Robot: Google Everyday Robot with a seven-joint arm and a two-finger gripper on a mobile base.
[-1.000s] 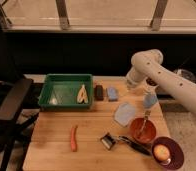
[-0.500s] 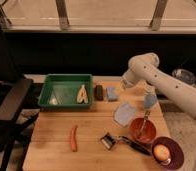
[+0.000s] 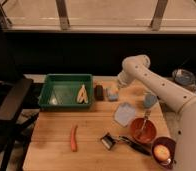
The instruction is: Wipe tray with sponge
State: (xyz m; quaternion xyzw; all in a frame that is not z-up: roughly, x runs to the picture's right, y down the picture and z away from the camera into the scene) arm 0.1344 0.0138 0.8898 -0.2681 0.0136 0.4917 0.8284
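The green tray (image 3: 45, 96) sits at the table's back left, with a pale yellowish item (image 3: 82, 94) lying in its right end. The blue-grey sponge (image 3: 111, 94) lies on the table just right of the tray, beside a dark brown block (image 3: 98, 92). My gripper (image 3: 119, 84) hangs from the white arm, above and to the right of the sponge. Whether it touches the sponge cannot be told.
A pale-blue cloth (image 3: 125, 113) lies in front of the sponge. A blue cup (image 3: 150, 100), an orange bowl with a utensil (image 3: 143, 130) and a dark bowl with a fruit (image 3: 163, 150) stand at the right. An orange carrot (image 3: 74, 137) and a black tool (image 3: 113, 142) lie near the front. A chair (image 3: 11, 105) stands at the left.
The arm has swung left, carrying my gripper closer to the sponge. The objects on the table have not moved.
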